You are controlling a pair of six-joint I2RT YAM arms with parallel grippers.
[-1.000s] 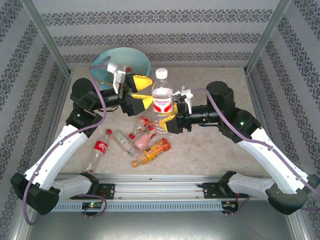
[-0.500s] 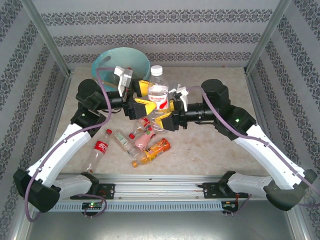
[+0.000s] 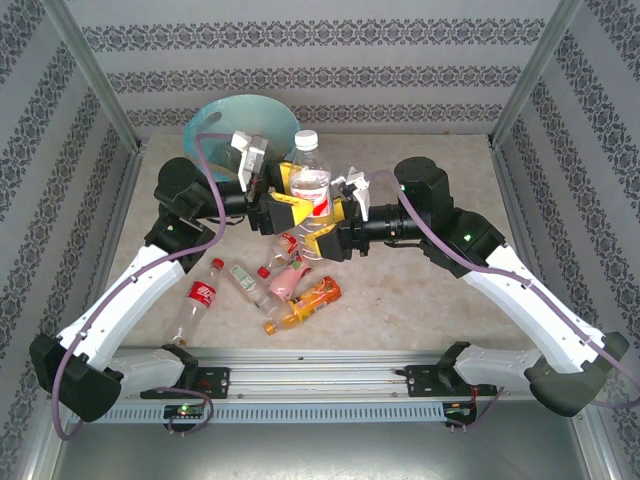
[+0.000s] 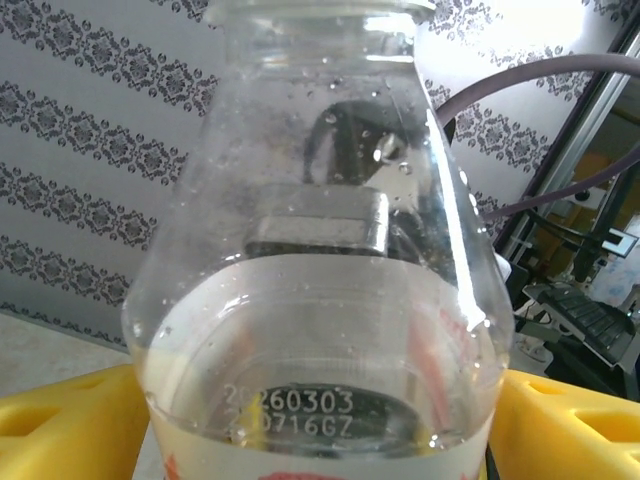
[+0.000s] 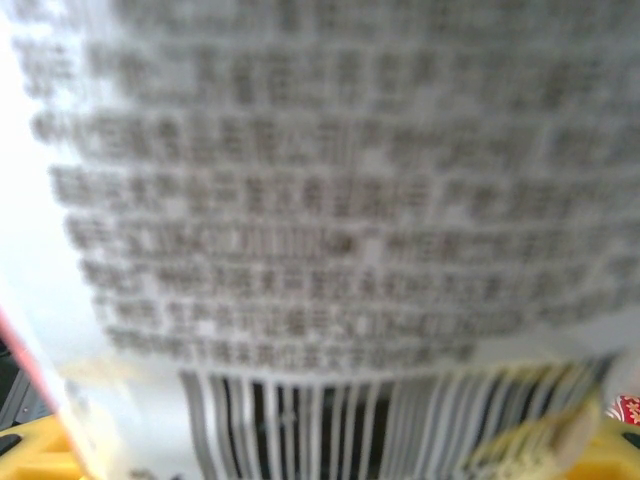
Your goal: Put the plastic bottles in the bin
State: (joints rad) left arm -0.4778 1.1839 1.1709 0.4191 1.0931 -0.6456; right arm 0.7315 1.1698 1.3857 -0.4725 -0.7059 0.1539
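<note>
A large clear bottle with a white cap and a red-and-white label stands upright in the air between both arms. My left gripper has its yellow fingers pressed to both sides of this bottle. My right gripper reaches in from the right, lower on the bottle. Its blurred label spans the gap between the yellow fingertips; I cannot tell whether they still press. The bin, lined blue-green, stands behind the left gripper. Several small bottles lie below on the table: cola, orange, pink.
Metal frame posts rise at the back corners, with patterned walls behind and on both sides. A rail runs along the near edge. The left arm's cable loops beside the bin. Bare tabletop lies to the right of the pile.
The right arm has carried the big bottle left and back into the left gripper's fingers. The left fingers have come in against its sides.
</note>
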